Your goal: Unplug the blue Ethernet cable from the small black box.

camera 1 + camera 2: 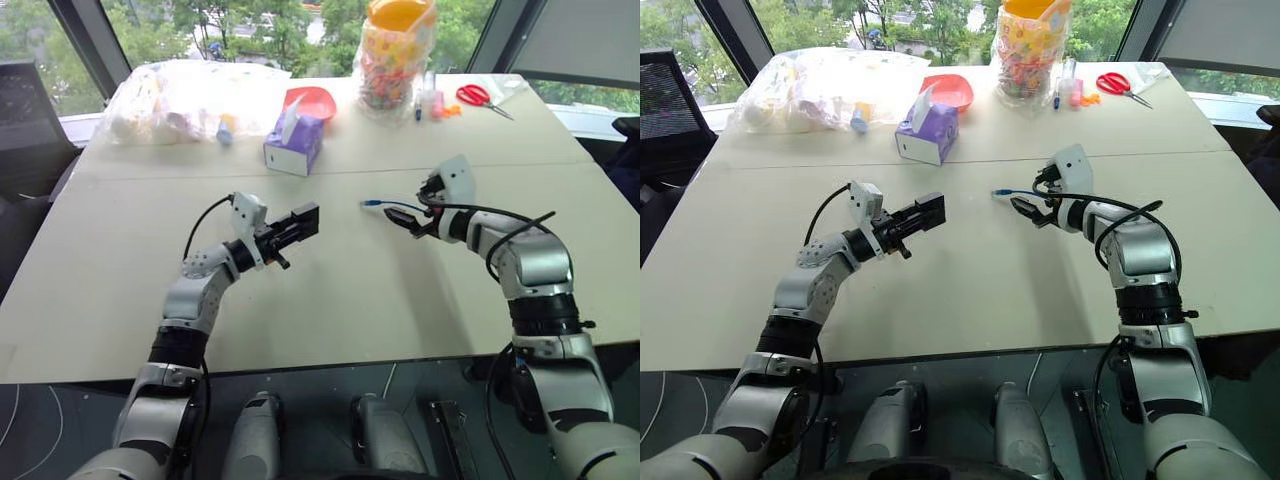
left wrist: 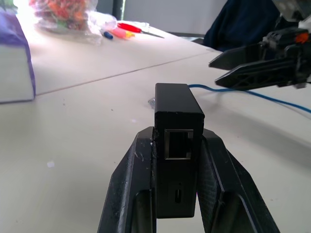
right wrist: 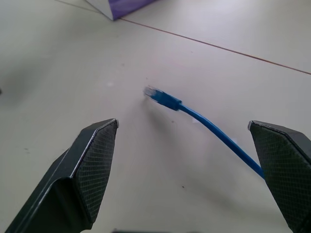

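A bright blue cable (image 3: 204, 119) with a clear plug is seen on a pale beige table (image 1: 330, 300). A matte black box (image 2: 176, 145) is gripped between black, cross-hatched fingers (image 2: 218, 194). A purple and white tissue box (image 1: 294, 143), a red bowl (image 1: 312, 100) and red-handled scissors (image 1: 478, 96) are seen behind.

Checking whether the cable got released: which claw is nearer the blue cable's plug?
Right. The open right claw hovers over the blue Ethernet cable, its plug just beyond the tips of the spread fingers. The left claw, shut on the small black box, sits farther off.
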